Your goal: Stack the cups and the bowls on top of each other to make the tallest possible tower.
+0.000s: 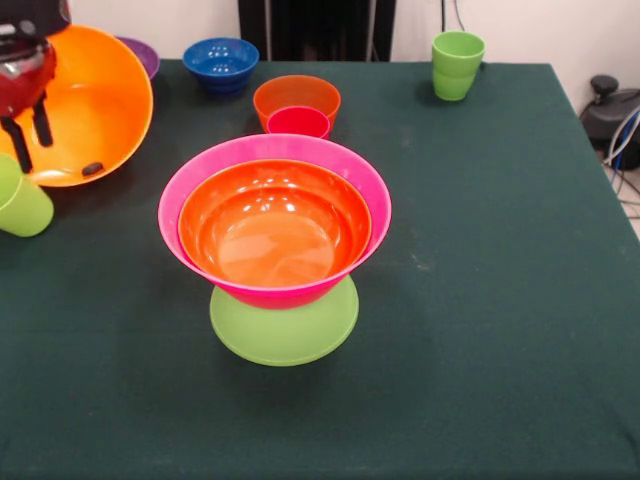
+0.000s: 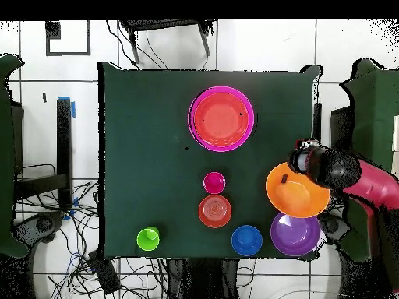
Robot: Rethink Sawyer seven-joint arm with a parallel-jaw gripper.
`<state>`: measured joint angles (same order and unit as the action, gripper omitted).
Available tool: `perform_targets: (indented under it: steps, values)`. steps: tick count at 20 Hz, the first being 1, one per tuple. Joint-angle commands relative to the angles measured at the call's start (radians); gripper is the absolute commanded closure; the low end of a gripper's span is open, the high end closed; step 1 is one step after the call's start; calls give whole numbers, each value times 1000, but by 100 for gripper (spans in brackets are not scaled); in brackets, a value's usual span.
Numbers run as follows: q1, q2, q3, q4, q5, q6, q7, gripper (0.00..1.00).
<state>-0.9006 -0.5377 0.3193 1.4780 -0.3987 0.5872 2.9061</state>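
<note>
Front cam: I see the tower (image 1: 275,255) mid-table: lime green plastic bowl (image 1: 284,325) rim-down, big pink bowl (image 1: 274,215) on it, orange bowl (image 1: 275,225) nested inside. Gripper (image 1: 28,130) far left, fingers spread over the tilted large yellow-orange bowl's (image 1: 90,105) rim.

Overhead cam: same bowl (image 2: 298,191) at table edge beside purple bowl (image 2: 295,233); gripper (image 2: 300,160) at its rim.

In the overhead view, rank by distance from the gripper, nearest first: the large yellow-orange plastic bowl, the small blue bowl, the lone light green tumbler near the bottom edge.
1. Large yellow-orange plastic bowl: right beside the gripper, at the table's right edge.
2. Small blue bowl: lower, toward the bottom edge.
3. Light green tumbler: far across, bottom left.
</note>
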Motion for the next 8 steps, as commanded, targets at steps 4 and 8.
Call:
perform_targets:
  steps: [4,8]
  values:
    - [119,93,-85,-131,-58,-30,-15,0]
    - [125,103,-97,-143,-60,-45,-33,0]
